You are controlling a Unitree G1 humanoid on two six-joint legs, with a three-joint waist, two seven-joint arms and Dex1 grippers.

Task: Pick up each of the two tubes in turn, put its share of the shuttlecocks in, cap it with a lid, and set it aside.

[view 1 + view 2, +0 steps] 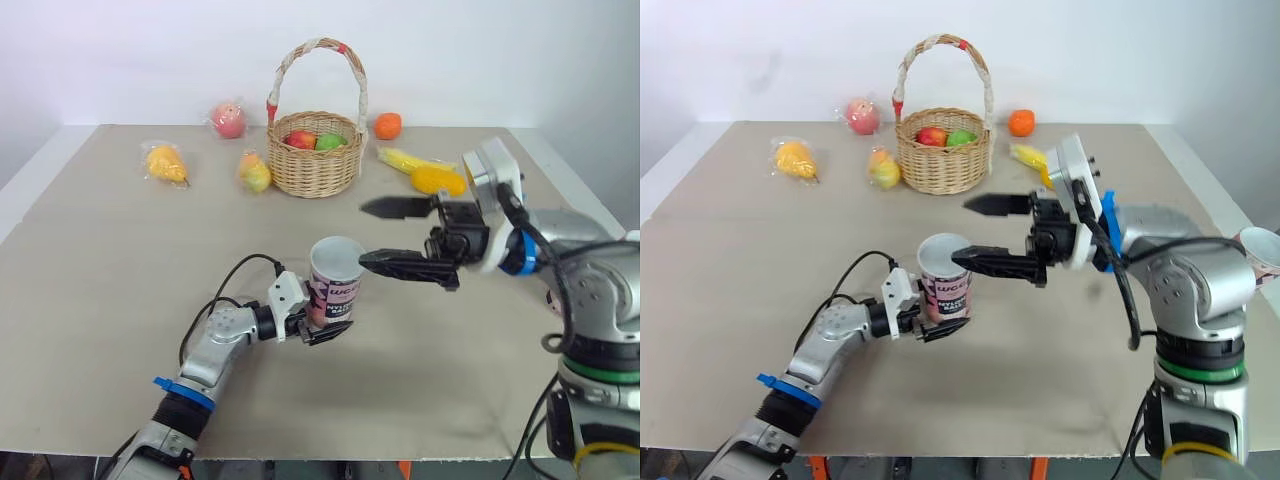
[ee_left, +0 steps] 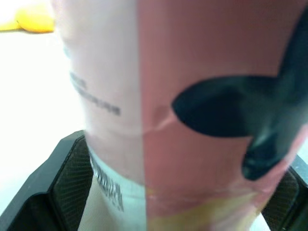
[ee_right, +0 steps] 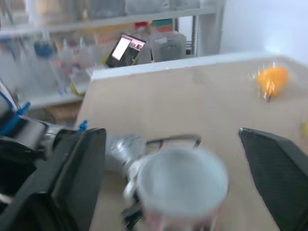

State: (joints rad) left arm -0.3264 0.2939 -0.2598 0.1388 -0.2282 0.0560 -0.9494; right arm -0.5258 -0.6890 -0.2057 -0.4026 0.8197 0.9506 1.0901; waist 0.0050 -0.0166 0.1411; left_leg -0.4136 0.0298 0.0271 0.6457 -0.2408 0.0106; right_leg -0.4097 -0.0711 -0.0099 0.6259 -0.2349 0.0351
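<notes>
Near: my left gripper [image 1: 325, 325], clamped on the lower part of the tube [image 1: 335, 272]. The tube is upright, mouth open, at mid-table [image 1: 100, 300]; I cannot tell whether its base rests there.
Just beside its rim: my right gripper [image 1: 365, 235], fingers spread wide, holding nothing.
Far: basket [image 1: 317, 165] of fruit, with an orange [image 1: 388, 126] near it.

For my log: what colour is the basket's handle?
Basket handle: white with red bands; left eye view.

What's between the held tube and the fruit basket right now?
Nothing: only bare table lies between the tube and the basket, seen in the left eye view.
</notes>
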